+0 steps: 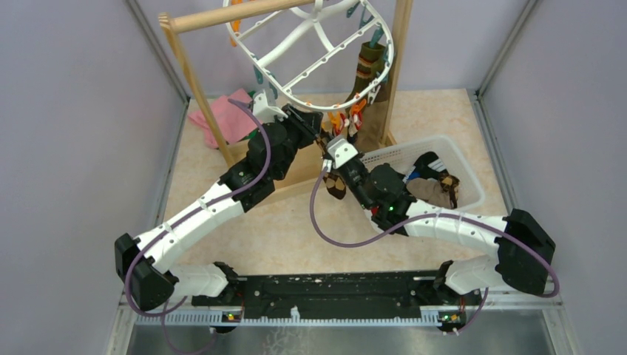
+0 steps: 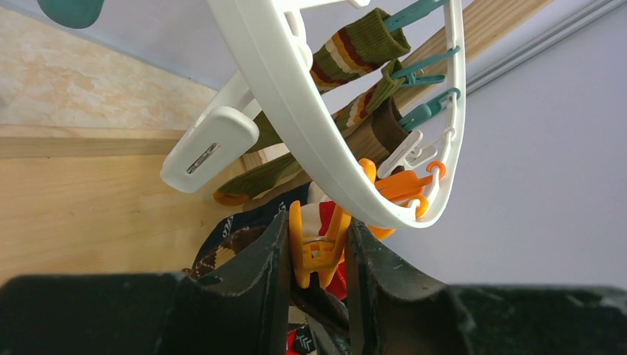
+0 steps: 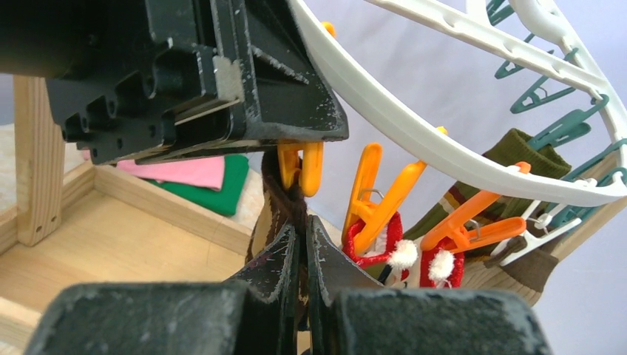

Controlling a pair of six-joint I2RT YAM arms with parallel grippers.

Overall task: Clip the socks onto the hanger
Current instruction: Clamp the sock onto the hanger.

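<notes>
The white oval hanger [image 1: 310, 106] hangs tilted from the wooden rack. My left gripper [image 2: 318, 223] is shut on an orange clip [image 2: 310, 255] at the hanger's lower rim [image 2: 296, 96] and squeezes its handles. My right gripper [image 3: 303, 237] is shut on the brown argyle sock [image 3: 277, 203] and holds its top edge up into that orange clip [image 3: 302, 166]. The sock's foot hangs below [image 1: 334, 185]. A brown-green striped sock [image 2: 355, 48] and red-and-white socks with pom-poms [image 3: 377, 244] hang clipped beside it.
The wooden rack's pole [image 1: 222, 15] and posts [image 1: 196, 81] stand around the hanger, with its base board [image 1: 292, 183] below. Folded pink [image 1: 225, 115] and green [image 3: 214, 188] cloths lie at the back left. A white basket [image 1: 473, 181] at the right holds more socks [image 1: 432, 185].
</notes>
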